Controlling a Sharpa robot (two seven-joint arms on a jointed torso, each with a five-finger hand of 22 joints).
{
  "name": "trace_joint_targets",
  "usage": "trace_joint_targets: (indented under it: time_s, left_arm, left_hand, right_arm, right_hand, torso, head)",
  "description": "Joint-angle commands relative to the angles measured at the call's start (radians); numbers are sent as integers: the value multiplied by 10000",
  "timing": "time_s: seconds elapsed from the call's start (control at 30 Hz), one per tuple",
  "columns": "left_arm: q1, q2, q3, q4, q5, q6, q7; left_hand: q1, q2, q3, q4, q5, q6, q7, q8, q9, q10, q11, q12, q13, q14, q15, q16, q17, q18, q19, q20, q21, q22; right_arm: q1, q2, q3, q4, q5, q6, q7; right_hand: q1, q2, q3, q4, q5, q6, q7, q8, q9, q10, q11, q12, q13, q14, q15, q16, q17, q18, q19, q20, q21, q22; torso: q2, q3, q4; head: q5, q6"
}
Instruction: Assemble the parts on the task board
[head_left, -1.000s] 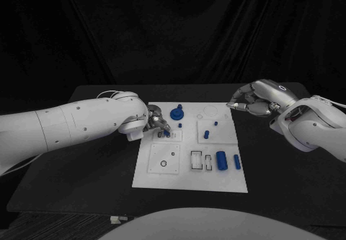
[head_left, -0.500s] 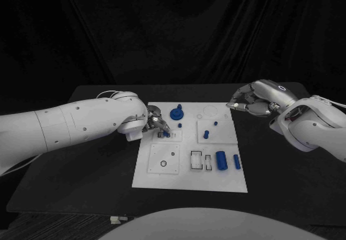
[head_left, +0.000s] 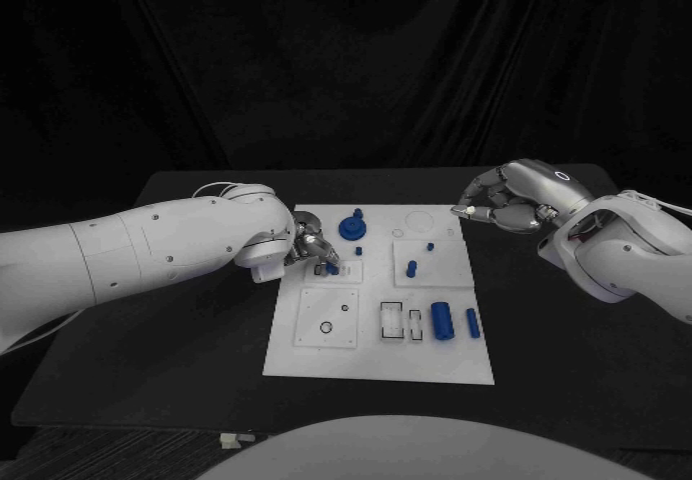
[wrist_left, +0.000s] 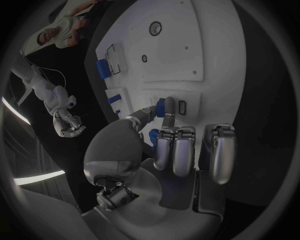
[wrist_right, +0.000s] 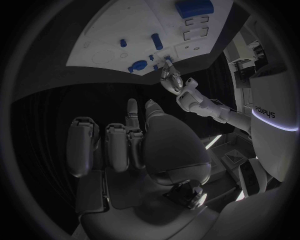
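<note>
Nothing has moved: left robot hand (head_left: 312, 250) pinches a small blue part (head_left: 332, 267) on the white task board (head_left: 378, 362); right robot hand (head_left: 505, 205) curled, empty.

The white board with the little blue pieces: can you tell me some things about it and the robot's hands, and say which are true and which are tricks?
1. The left hand pinches a small blue part over the task board. True.
2. The right hand holds a blue part. False: it holds nothing, fingers curled, at the board's far right corner.
3. The board lies on a black table. True.
4. The big blue cylinder stands by the left hand. False: it lies near the board's right edge.
</note>
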Motion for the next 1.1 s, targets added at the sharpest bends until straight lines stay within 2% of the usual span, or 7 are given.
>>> trace_joint_targets:
  time_s: [0.03, 0.53, 0.7, 0.77, 0.83, 0.9, 1.1]
  left_arm:
    - [-93, 45, -32, -19, 58, 207, 120]
    - [-140, 114, -32, -94, 58, 263, 157]
    - [-144, 123, -32, -108, 58, 330, 135]
    - [-145, 128, -32, -115, 58, 345, 134]
    - [-147, 134, -32, -121, 58, 357, 131]
    - [-148, 143, -32, -126, 58, 366, 126]
    - [-151, 175, -32, -145, 58, 401, 84]
  left_hand:
    - [-31, 98, 338, -256, -69, -21, -53, 47, 28, 1008, -2, 35, 2630, 1056, 29, 26, 2634, 201, 288, 53, -76, 1943]
    - [-51, 118, 317, -209, -185, -38, -40, 35, 55, 1008, 12, 35, 2630, 1056, 41, 26, 2634, 202, 284, 64, -84, 1943]
    - [-262, 115, -24, 104, -929, -37, -49, -5, 113, 1008, 18, 35, 2630, 1056, 54, 26, 2634, 204, 277, 92, -107, 1944]
    - [-498, 132, -518, 530, -1897, 13, -47, -50, 121, 1008, 19, 35, 2630, 1056, 63, 26, 2634, 206, 275, 93, -121, 1948]
    - [-533, 134, -722, 682, -2029, 26, -50, -82, 115, 1008, 18, 35, 2630, 1056, 60, 26, 2634, 205, 279, 97, -124, 1954]
    - [-690, 103, -1063, 961, -2401, 76, -39, -112, 106, 1008, 28, 35, 2630, 1056, 67, 26, 2634, 203, 290, 97, -122, 1966]
    - [-879, 68, -1731, 1458, -2833, 233, -59, -107, 147, 1008, 23, 35, 2630, 1056, 59, 26, 2634, 204, 296, 94, -135, 1978]
  right_arm:
    - [-24, -17, 7, 18, -19, 65, -194]
    - [-27, -11, 7, 11, -19, 101, -213]
    - [-30, -18, 7, 10, -19, 131, -236]
    - [-32, -17, 7, 8, -19, 146, -245]
    - [-34, -12, 7, 3, -19, 163, -252]
    - [-36, -8, 7, -1, -19, 177, -259]
    - [-41, -1, 7, -12, -19, 209, -271]
  right_hand:
    - [96, 1, -2, -33, 54, -72, 14, -46, 5, 1028, -27, 25, 2633, 643, -31, -33, 381, -7, 272, -17, -35, 2021]
    - [96, 1, -2, -33, 54, -72, 14, -46, 5, 1028, -27, 25, 2633, 643, -31, -33, 381, -7, 272, -17, -35, 2021]
    - [96, 1, -2, -33, 54, -72, 14, -46, 5, 1028, -27, 25, 2633, 643, -31, -33, 381, -7, 272, -17, -35, 2021]
    - [96, 1, -2, -33, 54, -72, 14, -46, 5, 1028, -27, 25, 2633, 643, -31, -33, 381, -7, 272, -17, -35, 2021]
    - [114, 5, 0, -30, 82, -78, 20, -61, 0, 1028, -21, 25, 2633, 640, -27, -43, 362, -4, 266, -15, -51, 2016]
    - [114, 5, 0, -30, 82, -78, 20, -61, 0, 1028, -21, 25, 2633, 640, -27, -43, 362, -4, 266, -15, -51, 2016]
    - [114, 5, 0, -30, 82, -78, 20, -61, 0, 1028, -21, 25, 2633, 640, -27, -43, 362, -4, 266, -15, -51, 2016]
  torso:
    - [4, -2, 13]
    - [-1, -2, 0]
    - [-1, -2, 6]
    - [-1, -1, 3]
    - [-3, -1, 0]
    - [-5, -2, -3]
    - [1, -1, 2]
  head:
    - [-20, 2]
    - [0, 2]
    - [-19, 2]
    - [-17, 2]
    - [-14, 2]
    - [-9, 2]
    - [-3, 2]
